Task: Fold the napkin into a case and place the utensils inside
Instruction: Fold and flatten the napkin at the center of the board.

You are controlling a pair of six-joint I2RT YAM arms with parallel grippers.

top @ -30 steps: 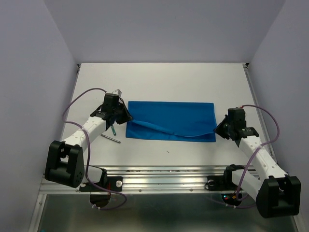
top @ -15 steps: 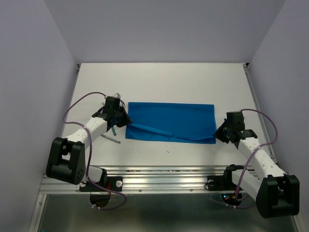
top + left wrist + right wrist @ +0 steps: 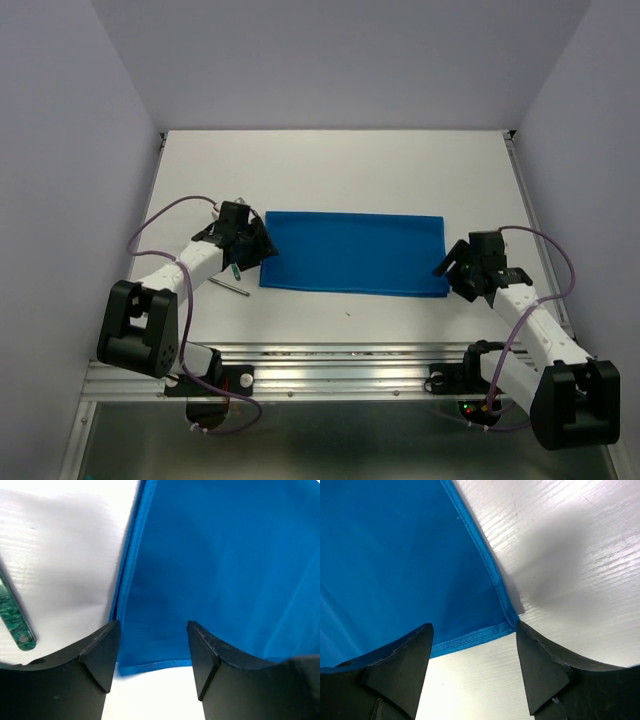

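The bright blue napkin (image 3: 355,252) lies flat on the white table as a wide folded rectangle, with layered edges showing at its left side (image 3: 225,570). No narrow case is in view. My left gripper (image 3: 255,250) is open over the napkin's near left corner, with nothing between its fingers (image 3: 152,627). My right gripper (image 3: 447,268) is open over the near right corner (image 3: 395,555), also empty (image 3: 472,630). Two utensils lie left of the napkin: a teal-handled one (image 3: 233,268) (image 3: 15,622) and a slim grey metal one (image 3: 228,285).
The white table (image 3: 340,165) is enclosed by lavender walls on the left, right and back. A metal rail (image 3: 340,360) runs along the near edge, where both arm bases are mounted.
Both grippers have opened and let go of the napkin's near corners. The raised, sagging near edge has dropped flat onto the table. Both arms have shifted only slightly.
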